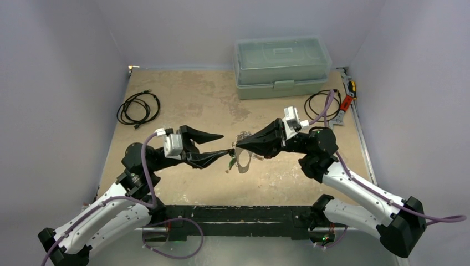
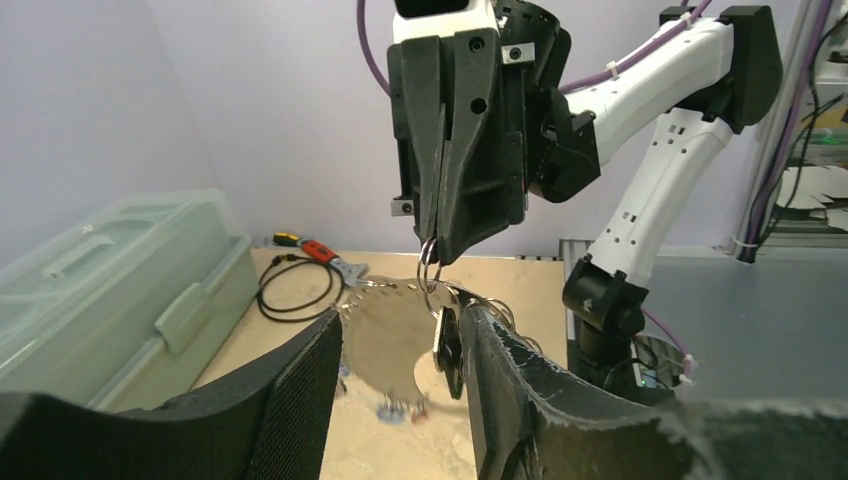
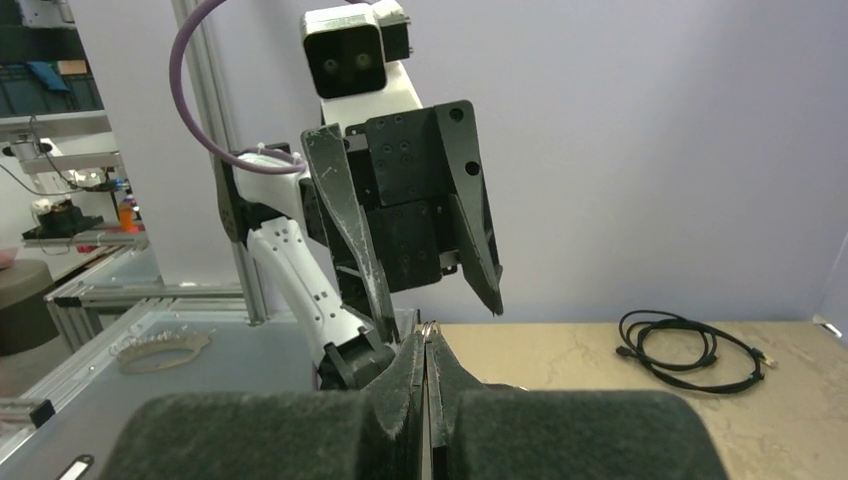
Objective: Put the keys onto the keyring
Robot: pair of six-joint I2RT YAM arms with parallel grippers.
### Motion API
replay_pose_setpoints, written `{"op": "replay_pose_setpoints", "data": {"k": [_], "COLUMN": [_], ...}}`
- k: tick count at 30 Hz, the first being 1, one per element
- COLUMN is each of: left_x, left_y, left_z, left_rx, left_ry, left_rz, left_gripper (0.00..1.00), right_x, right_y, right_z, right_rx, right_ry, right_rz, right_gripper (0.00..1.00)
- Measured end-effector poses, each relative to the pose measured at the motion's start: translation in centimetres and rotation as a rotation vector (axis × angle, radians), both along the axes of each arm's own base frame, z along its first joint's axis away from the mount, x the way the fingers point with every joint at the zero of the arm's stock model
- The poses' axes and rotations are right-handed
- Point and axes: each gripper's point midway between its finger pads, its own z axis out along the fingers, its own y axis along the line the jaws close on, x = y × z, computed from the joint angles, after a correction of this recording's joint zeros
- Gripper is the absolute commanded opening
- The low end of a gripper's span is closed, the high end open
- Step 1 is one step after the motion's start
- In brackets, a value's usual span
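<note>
left gripper (image 1: 225,145) jaws apart, black-headed key (image 2: 447,352) touching one finger | keyring (image 2: 392,285) mid-air between arms, centre | right gripper (image 1: 239,146) clamped on keyring | risk: left jaws closing off-line could knock key aside, twist keyring free

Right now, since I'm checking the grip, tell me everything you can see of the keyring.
The keyring is a thin grey metal hoop, hanging roughly upright in the air above the table between the arms. The shut right gripper pinches its top. The left gripper is open, with its fingertips short of the hoop. A black-headed key beside it lies against one finger. Small keys seem to dangle at its lower edge. Any gap in the hoop is too fine to see.
</note>
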Motion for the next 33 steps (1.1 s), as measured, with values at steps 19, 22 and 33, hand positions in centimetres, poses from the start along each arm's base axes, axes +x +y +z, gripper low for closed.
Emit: {"op": "replay_pose_setpoints", "data": {"k": [19,22,33], "left_x": [-0.9,-0.9,-0.7], "left_y": [-2.3,-2.2,-2.2], "left_z": [-0.6,-0.6,-0.2], "left_rx": [0.01,0.015,0.013], "left_ry": [0.082,0.078,0.076], "left_rz": [-0.162,-0.158,-0.148], "left_gripper": [0.41,0.41,0.24], "right_x": [-0.6,-0.6,-0.5], "right_y": [-0.1,-0.1,-0.1], "right_z": [-0.7,-0.9,-1.1], "right_rx": [-0.034,-0.044,-0.05], "right_ry": [-0.007,-0.006,-0.014], "right_rz": [0.027,0.02,0.015], "right_gripper": [0.0,0.0,0.0]}}
